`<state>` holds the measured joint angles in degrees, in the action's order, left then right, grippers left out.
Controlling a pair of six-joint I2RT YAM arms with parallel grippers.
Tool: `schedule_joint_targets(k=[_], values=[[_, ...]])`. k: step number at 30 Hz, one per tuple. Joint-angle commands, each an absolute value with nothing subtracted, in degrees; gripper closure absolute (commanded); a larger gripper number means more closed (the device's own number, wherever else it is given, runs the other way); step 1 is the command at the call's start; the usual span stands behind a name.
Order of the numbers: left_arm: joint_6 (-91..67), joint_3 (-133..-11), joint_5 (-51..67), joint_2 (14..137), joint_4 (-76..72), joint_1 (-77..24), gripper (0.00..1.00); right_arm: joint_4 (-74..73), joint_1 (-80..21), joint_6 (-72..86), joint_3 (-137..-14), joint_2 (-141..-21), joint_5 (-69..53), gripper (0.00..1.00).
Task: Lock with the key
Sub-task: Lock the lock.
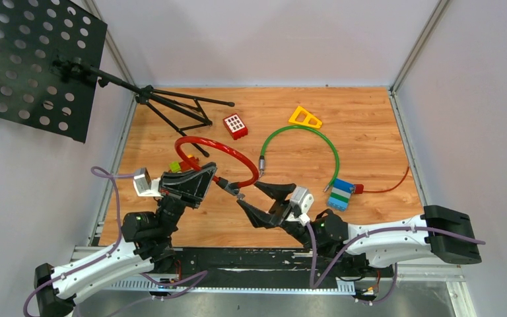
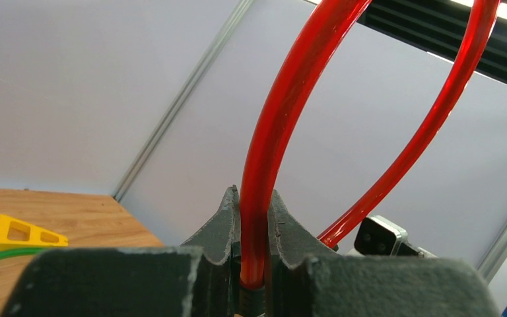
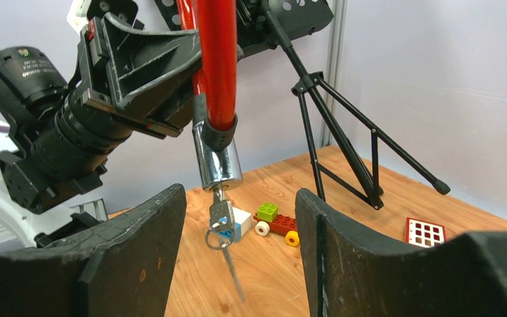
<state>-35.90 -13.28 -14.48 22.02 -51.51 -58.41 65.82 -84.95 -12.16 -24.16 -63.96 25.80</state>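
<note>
Left wrist view: the left hand (image 2: 254, 221) is clamped tight on the red cable lock (image 2: 284, 112), whose cable rises from between its fingers and arches over.
Reason for hold: apparently a brace. It lifts the lock off the surface (image 1: 370, 132) and keeps it from twisting when the key is turned.
Lock barrel: the lock barrel (image 3: 216, 162) hangs just past the left hand's fingertips, keyhole end down and facing the right hand.
Key: the key (image 3: 220, 212) sits in the barrel's lower end, with a ring (image 3: 215, 236) dangling beneath it.
Right hand: the right hand (image 3: 239, 197) is spread wide and grips nothing. The key lies between its fingers and touches neither.
Open room: there is a gap on each side of the key for closing in, and air below it down to the surface.
Edges: toy bricks (image 3: 269, 212) lie beyond the right hand's fingertips, and a music stand (image 3: 308, 84) stands farther beyond, on its right. Neither looks likely to hinder a turn.
Risk: the fingers could pinch the ring instead of the key's flat head.
</note>
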Motion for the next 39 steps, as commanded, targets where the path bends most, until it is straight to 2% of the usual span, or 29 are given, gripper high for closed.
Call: schedule_joint_targets(k=[1, 10, 18, 30, 35, 39], values=[[-36.9, -16.4, -15.0, 21.0, -54.6, -58.4, 1.00, 64.9, -84.9, -15.0, -22.8, -61.9, 22.6, 0.38], [-38.7, -17.6, -16.9, 20.7, -52.3, -58.4, 1.00, 53.6, -84.9, -25.8, -23.4, -56.1, 16.8, 0.44], [-40.1, -18.6, -18.7, 20.3, -50.7, -58.4, 1.00, 43.8, -85.0, -39.2, -28.8, -56.2, 16.2, 0.47], [-39.9, -18.8, -19.6, 20.1, -50.5, -58.4, 1.00, 53.2, -87.1, -50.8, -30.8, -62.5, 18.1, 0.58], [-39.8, -18.7, -19.5, 20.1, -50.5, -58.4, 1.00, 63.0, -88.8, -55.7, -30.1, -66.5, 22.4, 0.58], [-39.6, -18.8, -19.3, 19.9, -50.3, -58.4, 1.00, 65.4, -89.7, -58.8, -31.1, -69.2, 24.7, 0.57]])
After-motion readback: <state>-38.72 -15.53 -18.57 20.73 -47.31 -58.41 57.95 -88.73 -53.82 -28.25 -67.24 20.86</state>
